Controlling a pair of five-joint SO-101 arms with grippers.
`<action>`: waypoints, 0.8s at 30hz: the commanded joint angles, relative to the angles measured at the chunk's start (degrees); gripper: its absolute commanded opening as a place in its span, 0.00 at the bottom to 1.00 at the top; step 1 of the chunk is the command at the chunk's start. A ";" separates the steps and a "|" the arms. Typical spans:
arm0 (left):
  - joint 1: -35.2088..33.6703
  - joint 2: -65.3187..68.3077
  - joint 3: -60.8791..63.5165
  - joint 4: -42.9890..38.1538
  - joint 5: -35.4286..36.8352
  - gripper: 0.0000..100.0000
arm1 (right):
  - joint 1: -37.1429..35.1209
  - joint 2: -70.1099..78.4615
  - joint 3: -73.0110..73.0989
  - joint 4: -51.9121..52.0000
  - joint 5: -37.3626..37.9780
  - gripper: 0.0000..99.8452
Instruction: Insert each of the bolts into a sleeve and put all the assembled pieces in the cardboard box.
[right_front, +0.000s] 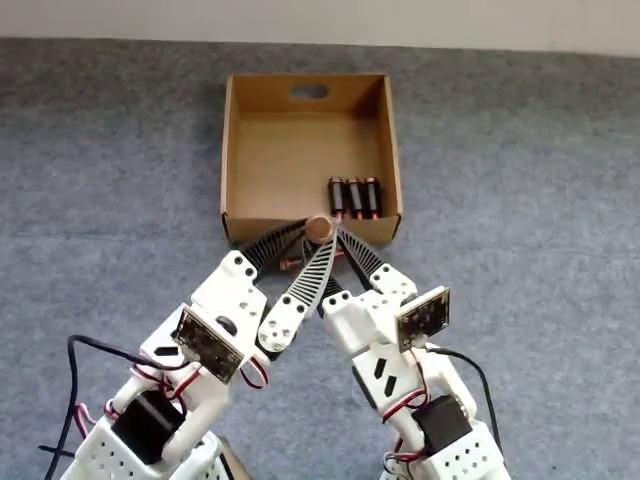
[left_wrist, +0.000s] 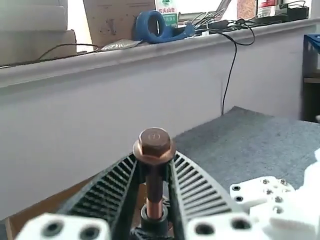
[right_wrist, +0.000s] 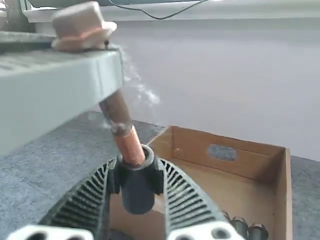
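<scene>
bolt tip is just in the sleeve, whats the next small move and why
Probably ease the left gripper along the bolt's axis so the bolt slides deeper into the sleeve held by the right gripper. Only the threaded tip sits in the sleeve's mouth and most of the shank is bare, unlike the three assembled pieces in the cardboard box.
</scene>
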 joint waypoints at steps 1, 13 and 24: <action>-0.04 1.19 -0.22 0.09 -0.18 0.01 | -0.22 -0.84 7.96 -0.66 -0.53 0.01; -3.03 8.92 -9.80 1.85 0.09 0.01 | -0.31 -0.84 7.96 -0.66 -0.53 0.01; -3.38 28.44 -32.92 17.41 10.90 0.01 | -0.13 -0.84 7.96 -0.57 -0.53 0.01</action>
